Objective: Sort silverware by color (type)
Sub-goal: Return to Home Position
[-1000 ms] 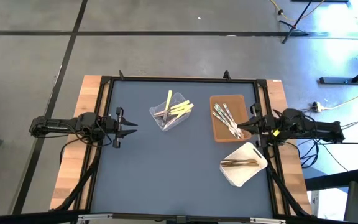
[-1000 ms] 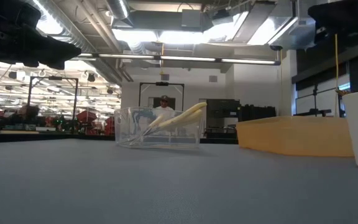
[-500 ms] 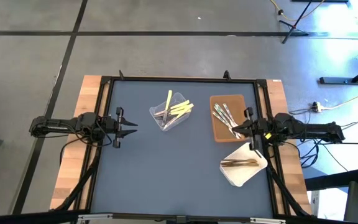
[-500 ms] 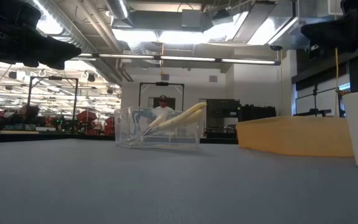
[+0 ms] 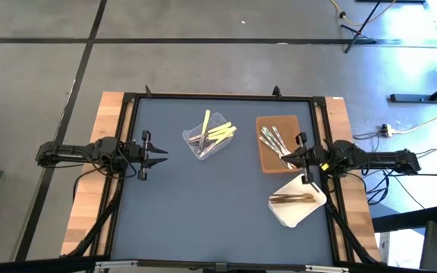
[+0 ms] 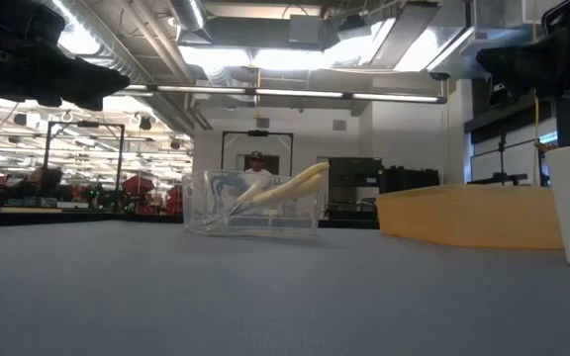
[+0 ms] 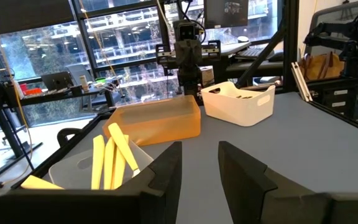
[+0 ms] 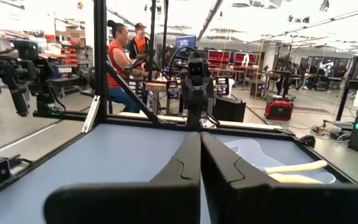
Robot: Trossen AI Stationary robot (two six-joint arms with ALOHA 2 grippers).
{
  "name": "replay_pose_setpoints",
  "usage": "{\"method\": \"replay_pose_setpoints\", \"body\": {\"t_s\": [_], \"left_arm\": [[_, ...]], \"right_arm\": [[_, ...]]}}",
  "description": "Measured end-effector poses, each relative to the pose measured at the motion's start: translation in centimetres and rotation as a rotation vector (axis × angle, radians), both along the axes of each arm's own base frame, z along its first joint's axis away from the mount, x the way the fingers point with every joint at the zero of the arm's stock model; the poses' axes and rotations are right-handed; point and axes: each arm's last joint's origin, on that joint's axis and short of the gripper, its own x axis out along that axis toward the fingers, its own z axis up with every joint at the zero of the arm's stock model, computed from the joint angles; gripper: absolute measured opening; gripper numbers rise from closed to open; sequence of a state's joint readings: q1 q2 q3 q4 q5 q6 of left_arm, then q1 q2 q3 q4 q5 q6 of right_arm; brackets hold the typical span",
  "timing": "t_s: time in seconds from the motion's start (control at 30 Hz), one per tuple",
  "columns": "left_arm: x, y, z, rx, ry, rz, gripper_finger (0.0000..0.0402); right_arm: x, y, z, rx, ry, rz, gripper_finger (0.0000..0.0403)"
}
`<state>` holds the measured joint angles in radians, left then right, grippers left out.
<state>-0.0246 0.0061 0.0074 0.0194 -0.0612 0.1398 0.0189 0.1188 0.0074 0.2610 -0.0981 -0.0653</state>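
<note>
The worktop [image 5: 203, 212] is a grey-blue mat inside a black frame, with wooden strips [image 5: 89, 205] along both sides. It stands on a grey concrete floor [image 5: 36, 68] crossed by dark lines. In the low view we see a workshop hall behind it, with bright ceiling lights [image 6: 265, 54] and a person [image 6: 256, 170] standing far off behind the tub. The right wrist view shows more people [image 8: 120, 56] seated beyond the far edge. The left pincer [image 5: 161, 155] is released and empty, with a clear gap between its fingers [image 7: 166, 168]. It hangs above the mat at its own side of the worktop. The clear tub [image 5: 192, 135] lies ahead of it and slightly to one side, well apart, and holds the yellow utensils [image 5: 220, 133], some of which lean out over the rim. Nothing stands between this pincer and the tub. The right pincer [image 5: 285, 158] is clenched on nothing, its fingers pressed together in its wrist view. It is raised above the near corner of the brown tray [image 5: 268, 165], directly over the ends of the silver utensils [image 5: 274, 142] lying in that tray. The white tray [image 5: 294, 216] sits just beside this pincer, close to the brown tray, and contains the orange-brown utensils [image 5: 290, 198]. Both trays lie on the far side of the tub from the left pincer.
</note>
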Motion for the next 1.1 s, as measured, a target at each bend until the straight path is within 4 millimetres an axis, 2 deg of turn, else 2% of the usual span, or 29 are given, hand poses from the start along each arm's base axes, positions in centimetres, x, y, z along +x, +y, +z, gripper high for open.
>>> {"method": "replay_pose_setpoints", "body": {"t_s": [0.2, 0.4, 1.1], "left_arm": [[0.0, 0.0, 0.0, 0.0, 0.0, 0.0, 0.0098], [0.0, 0.0, 0.0, 0.0, 0.0, 0.0, 0.0098], [0.0, 0.0, 0.0, 0.0, 0.0, 0.0, 0.0098]], "right_arm": [[0.1, -0.3, -1.2, -0.004, 0.126, -0.106, 0.0], [0.1, -0.4, -2.0, 0.008, 0.205, -0.124, 0.0], [0.1, -0.5, -2.2, -0.015, 0.233, -0.159, 0.0001]]}}
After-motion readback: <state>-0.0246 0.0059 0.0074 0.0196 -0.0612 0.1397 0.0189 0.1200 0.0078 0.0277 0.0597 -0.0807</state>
